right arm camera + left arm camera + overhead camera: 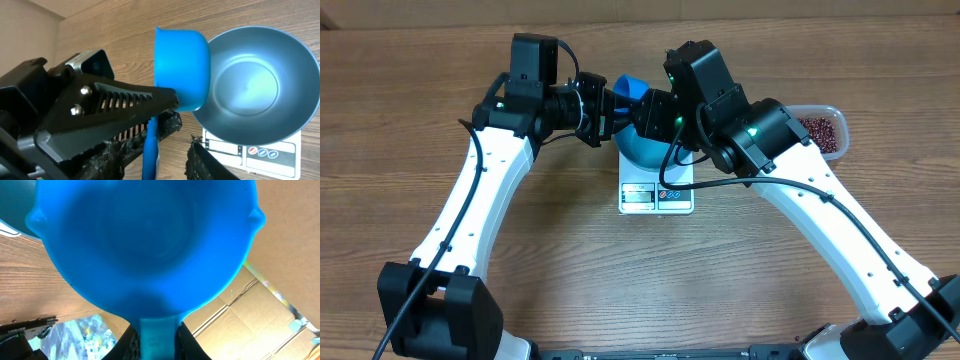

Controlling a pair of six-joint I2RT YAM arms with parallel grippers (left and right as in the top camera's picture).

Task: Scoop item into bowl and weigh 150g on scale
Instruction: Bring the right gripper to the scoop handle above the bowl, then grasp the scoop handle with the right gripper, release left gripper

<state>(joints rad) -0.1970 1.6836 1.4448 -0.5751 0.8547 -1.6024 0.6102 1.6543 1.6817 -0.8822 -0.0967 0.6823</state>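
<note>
— Over the scale [657, 197] and its empty bowl [250, 85], why two grippers on one scoop [182, 65]?
— Looks like a handover: left gripper [155, 339] clamps the handle [150, 140], right gripper [162, 152] straddles it, not yet tight. Beans [820, 130] sit in the clear tub [836, 112] nearby.

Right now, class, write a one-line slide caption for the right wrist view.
A scoop poised at the rim of the empty bowl, which sits on the scale.

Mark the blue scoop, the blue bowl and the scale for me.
blue scoop [182, 60]: right wrist view, outer wall of its cup.
blue bowl [295, 95]: right wrist view, inner wall.
scale [657, 197]: overhead view, front strip with the display.
</note>
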